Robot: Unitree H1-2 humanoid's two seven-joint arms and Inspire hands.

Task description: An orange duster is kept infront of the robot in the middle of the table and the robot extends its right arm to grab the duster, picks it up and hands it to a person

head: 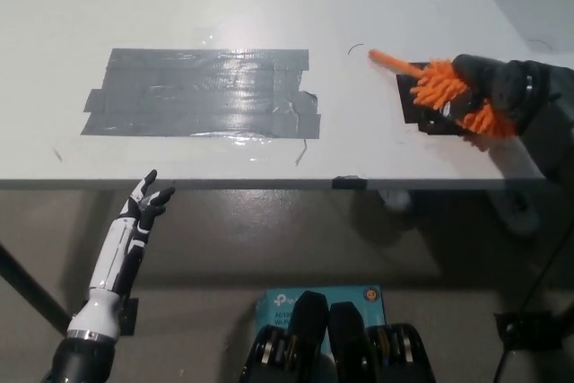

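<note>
The orange duster point(439, 87) has a fluffy head and a thin orange handle pointing up-left. My black right hand point(480, 87) is shut on the fluffy head at the right side of the white table point(269, 6), and the duster is held just above the tabletop. My white left hand point(143, 208) hangs open below the table's front edge at the lower left, holding nothing.
A large patch of grey tape point(202, 93) covers the table's middle left. A small black mark point(345, 182) sits on the front edge. A blue box point(314, 295) lies on the floor below.
</note>
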